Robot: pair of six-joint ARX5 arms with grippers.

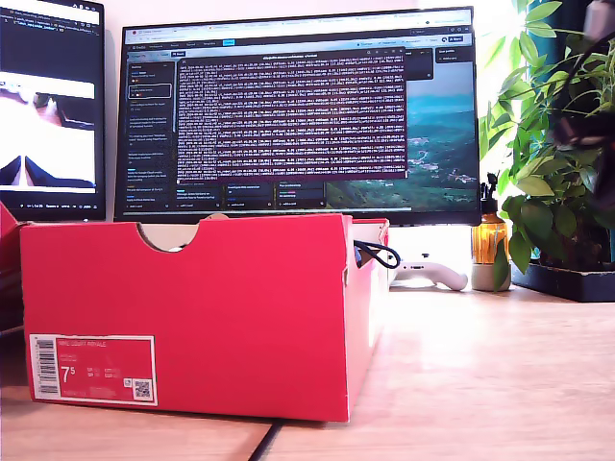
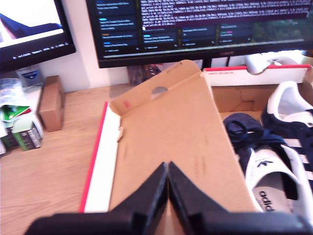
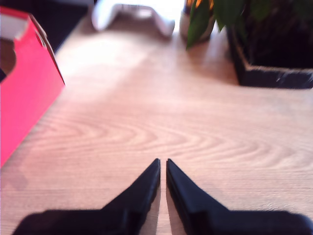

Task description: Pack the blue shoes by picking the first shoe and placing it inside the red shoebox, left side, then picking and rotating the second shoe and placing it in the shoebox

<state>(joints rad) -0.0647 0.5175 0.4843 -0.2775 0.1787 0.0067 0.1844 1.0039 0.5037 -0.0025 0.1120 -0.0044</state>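
Observation:
The red shoebox (image 1: 192,317) stands on the wooden table at the exterior view's left, its notch and 7.5 label facing the camera. In the first wrist view the blue shoes (image 2: 274,152) lie side by side on brown cardboard, white tongue and heel showing. My first gripper (image 2: 167,167) is shut and empty above a brown cardboard panel (image 2: 171,127) with a red edge, beside the shoes. My second gripper (image 3: 163,161) is shut and empty, low over bare wood, with the shoebox (image 3: 24,88) off to one side. Neither gripper shows clearly in the exterior view.
A large monitor (image 1: 298,106) stands behind the box, with a second screen (image 1: 48,106) at the exterior view's left. A white game controller (image 1: 432,274), an amber bottle (image 1: 490,240) and a potted plant (image 1: 557,173) stand at the exterior view's right. A dark blur (image 1: 584,120) hangs before the plant.

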